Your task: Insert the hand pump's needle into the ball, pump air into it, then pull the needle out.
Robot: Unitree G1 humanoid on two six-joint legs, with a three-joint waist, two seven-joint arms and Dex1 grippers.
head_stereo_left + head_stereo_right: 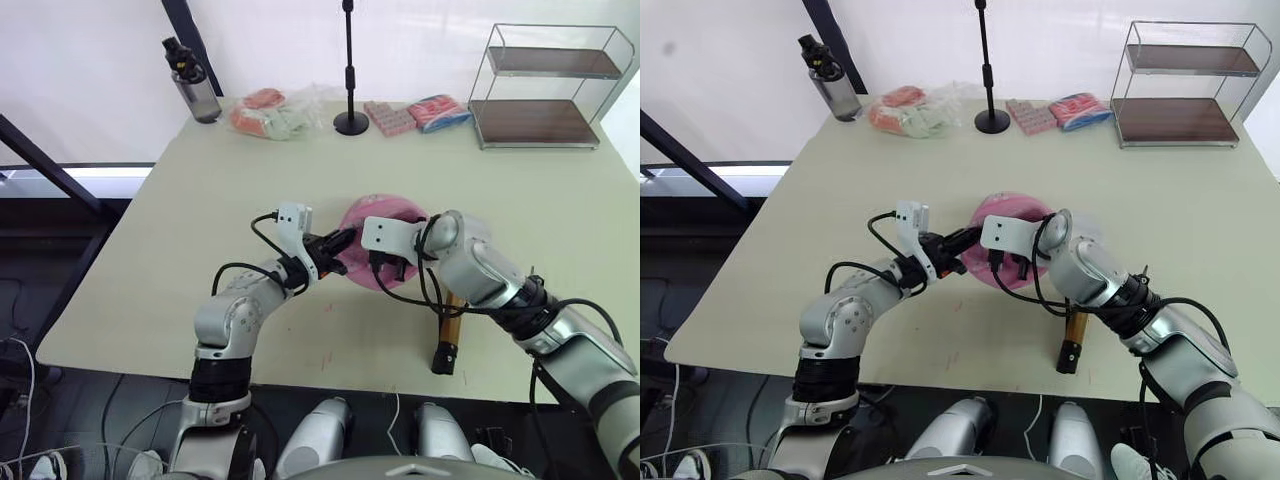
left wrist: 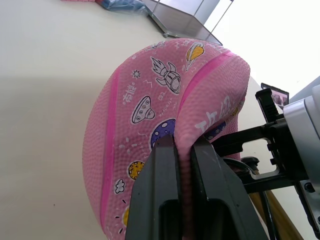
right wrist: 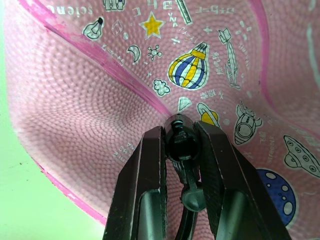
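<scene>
The ball [image 1: 385, 215], pink with printed pictures, lies limp and partly flat at the table's middle. My left gripper [image 1: 338, 243] is shut on a fold of the ball's [image 2: 150, 100] left rim, with the rubber pinched between its fingers [image 2: 160, 170]. My right gripper [image 3: 181, 135] is shut on the black hose end [image 3: 179, 142], held tip-first against the ball's [image 3: 95, 95] skin. The needle is hidden beyond that black tip. The hand pump [image 1: 449, 328], a bronze cylinder with a black cap, lies on the table under my right forearm.
Along the table's far edge stand a dark water bottle [image 1: 196, 84], a clear bag of orange and green items [image 1: 270, 112], a black stand [image 1: 350, 70], two pink packets [image 1: 390, 117] and a wire shelf [image 1: 545, 85]. Table front edge [image 1: 330, 385] is near.
</scene>
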